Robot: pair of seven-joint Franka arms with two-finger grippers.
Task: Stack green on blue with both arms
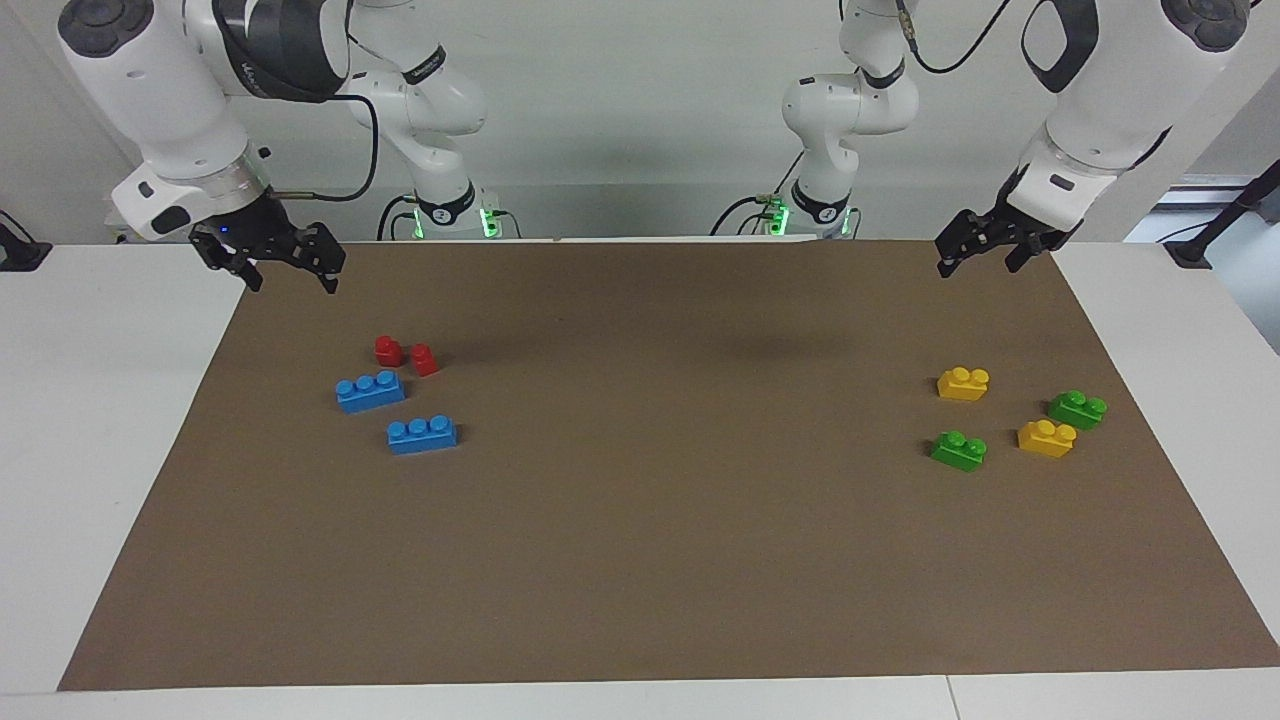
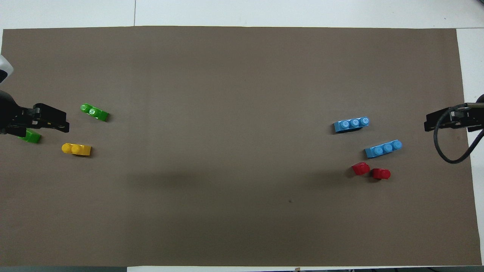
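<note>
Both claws hang spread open and empty above the ends of the brown mat (image 1: pixel 640 560) on the worktop: the left claw (image 1: pixel 988 254) at its end, where two green bricks (image 1: pixel 959 450) (image 1: pixel 1077 409) lie among two yellow bricks (image 1: pixel 964 383); the right claw (image 1: pixel 290 272) over its end, near two blue bricks (image 1: pixel 370 390) (image 1: pixel 422 434) and two red pieces (image 1: pixel 389 350).

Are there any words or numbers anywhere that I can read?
No readable text anywhere.
Right arm: small marks on its dark band, too blurred to read.
Arm bases: a round badge on each, too small to read.
Bricks, such as the blue brick: no writing visible.
</note>
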